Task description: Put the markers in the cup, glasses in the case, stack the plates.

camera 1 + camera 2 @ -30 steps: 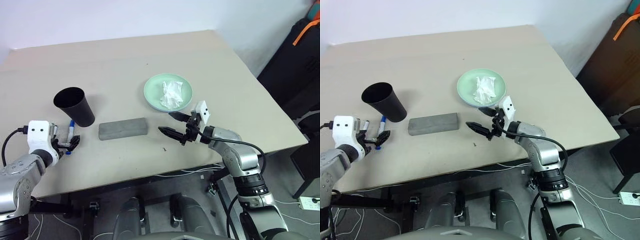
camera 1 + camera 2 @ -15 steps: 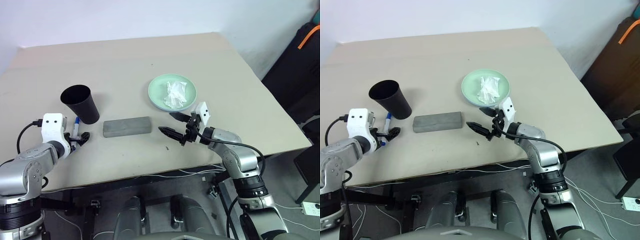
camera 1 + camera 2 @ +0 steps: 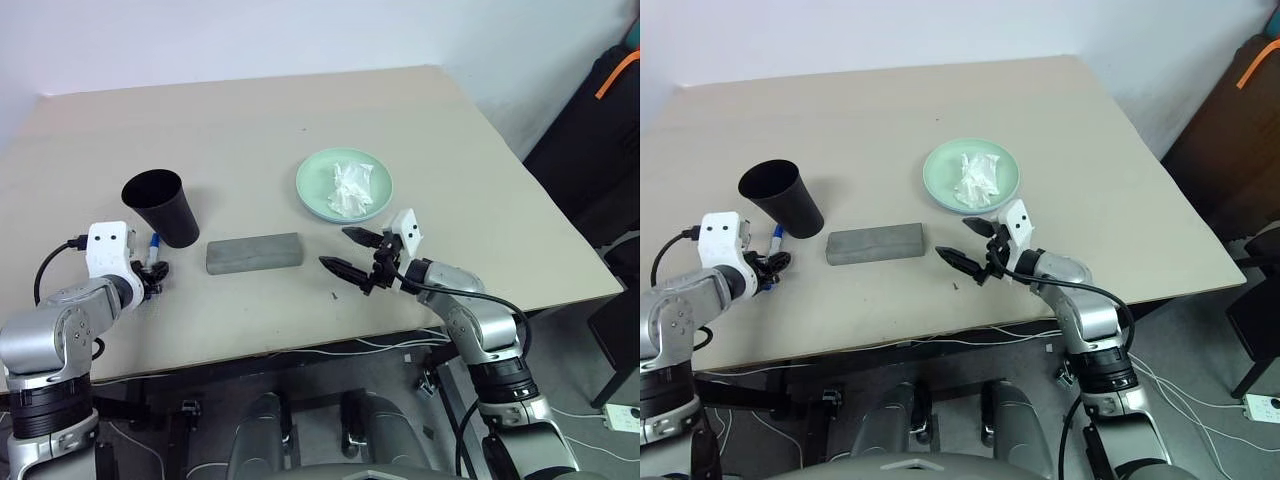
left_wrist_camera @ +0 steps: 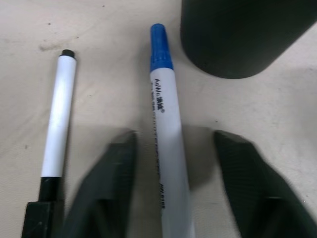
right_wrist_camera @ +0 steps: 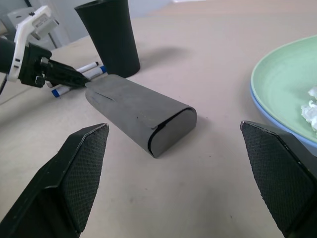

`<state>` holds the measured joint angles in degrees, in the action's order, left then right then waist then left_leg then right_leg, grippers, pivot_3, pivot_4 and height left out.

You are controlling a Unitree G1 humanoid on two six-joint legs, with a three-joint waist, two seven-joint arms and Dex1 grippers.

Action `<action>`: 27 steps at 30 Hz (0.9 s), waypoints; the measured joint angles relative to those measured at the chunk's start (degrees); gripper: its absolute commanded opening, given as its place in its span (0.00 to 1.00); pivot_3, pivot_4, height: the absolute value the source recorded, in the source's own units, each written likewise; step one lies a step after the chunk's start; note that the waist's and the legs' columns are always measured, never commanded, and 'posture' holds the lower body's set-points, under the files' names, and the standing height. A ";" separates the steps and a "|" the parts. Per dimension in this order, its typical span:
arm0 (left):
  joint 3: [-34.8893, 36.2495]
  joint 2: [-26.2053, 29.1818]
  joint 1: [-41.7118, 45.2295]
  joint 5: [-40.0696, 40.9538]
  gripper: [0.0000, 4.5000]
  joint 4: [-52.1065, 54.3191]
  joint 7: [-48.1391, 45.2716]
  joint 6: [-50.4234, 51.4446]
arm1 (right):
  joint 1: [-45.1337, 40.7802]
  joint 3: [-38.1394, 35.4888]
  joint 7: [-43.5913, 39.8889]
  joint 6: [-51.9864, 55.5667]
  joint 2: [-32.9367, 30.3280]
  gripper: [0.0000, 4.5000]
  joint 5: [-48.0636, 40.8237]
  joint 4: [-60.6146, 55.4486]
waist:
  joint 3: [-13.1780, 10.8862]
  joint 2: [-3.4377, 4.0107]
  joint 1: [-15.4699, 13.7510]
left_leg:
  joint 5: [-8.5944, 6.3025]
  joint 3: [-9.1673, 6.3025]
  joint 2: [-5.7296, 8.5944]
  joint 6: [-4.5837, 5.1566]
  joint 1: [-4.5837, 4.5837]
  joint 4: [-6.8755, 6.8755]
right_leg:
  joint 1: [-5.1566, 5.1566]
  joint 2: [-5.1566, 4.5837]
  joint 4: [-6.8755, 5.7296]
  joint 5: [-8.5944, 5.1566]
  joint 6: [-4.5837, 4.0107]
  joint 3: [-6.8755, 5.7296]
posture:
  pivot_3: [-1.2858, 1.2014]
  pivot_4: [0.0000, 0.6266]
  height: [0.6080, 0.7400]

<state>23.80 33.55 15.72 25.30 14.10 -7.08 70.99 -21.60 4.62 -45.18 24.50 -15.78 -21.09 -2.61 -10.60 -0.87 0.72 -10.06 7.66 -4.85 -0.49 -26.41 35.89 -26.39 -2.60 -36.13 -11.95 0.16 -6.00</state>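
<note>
Left claw [image 4: 171, 198] astride blue-capped marker [image 4: 163, 144], beside black cup [image 3: 160, 207]

The grey case [image 5: 140, 111] lies closed on the table [image 5: 208, 44]. Beyond it stands the black cup [image 5: 110, 34], with two markers [image 5: 86, 69] lying beside its base. The left gripper [image 5: 67, 77] reaches over them. A tissue [image 5: 311, 106] lies on the green plate [image 5: 282, 79].

The blue plate [image 5: 277, 130] shows just a rim under the green plate [image 5: 282, 84], cut off.
</note>
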 measured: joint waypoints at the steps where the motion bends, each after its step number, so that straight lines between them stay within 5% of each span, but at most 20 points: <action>1: 0.03 0.00 0.25 -0.26 0.25 -0.28 0.12 0.02 | 0.03 0.00 0.01 -0.04 -0.09 1.00 0.08 0.00 | 0.00 0.00 0.01 | 0.00 0.00 0.00 0.00 0.00 0.03 | 0.02 0.00 -0.01 0.00 0.00 0.00 | 0.52 0.24 1.00; 4: 0.25 -0.22 0.60 -1.06 0.06 -0.65 0.71 -0.01 | 0.02 0.00 0.00 -0.31 -0.16 1.00 0.14 0.03 | 0.00 0.00 0.02 | 0.00 0.00 0.00 0.00 0.00 0.06 | 0.03 0.00 -0.01 0.00 0.00 0.00 | 0.52 0.24 1.00; 11: 1.88 -2.19 2.07 -5.39 0.06 -5.19 5.79 -6.27 | -0.62 -0.05 -0.11 -1.00 -1.10 1.00 0.14 0.38 | 0.00 0.00 0.12 | 0.00 -0.08 -0.01 0.00 0.02 0.04 | 0.01 0.03 -0.03 0.01 0.04 0.00 | 0.52 0.24 1.00; 17: 3.38 -2.98 2.54 -10.02 0.06 -9.90 8.25 -23.05 | -1.06 -0.50 -0.50 -1.05 -1.74 1.00 -0.05 0.71 | 0.00 -0.01 -0.09 | 0.00 -0.08 -0.03 0.00 -0.03 0.04 | 0.00 0.00 -0.02 0.14 -0.16 -0.01 | 0.52 0.24 1.00; 27: 3.62 -7.03 6.33 -5.99 0.06 -15.20 -8.43 -59.85 | -1.07 -0.69 -1.76 -3.58 -1.14 1.00 -1.23 0.59 | 0.01 -0.02 -0.04 | 0.01 0.08 0.00 0.02 -0.08 0.19 | 0.05 0.05 0.08 0.15 -0.06 0.04 | 0.52 0.24 1.00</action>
<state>27.42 26.52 22.05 19.32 -1.10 -15.51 11.14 -22.67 3.93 -46.93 20.92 -16.91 -22.32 -2.02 -10.59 -0.89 0.68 -10.05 7.74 -4.85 -0.47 -26.48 36.08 -26.34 -2.55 -36.05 -11.80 0.11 -5.96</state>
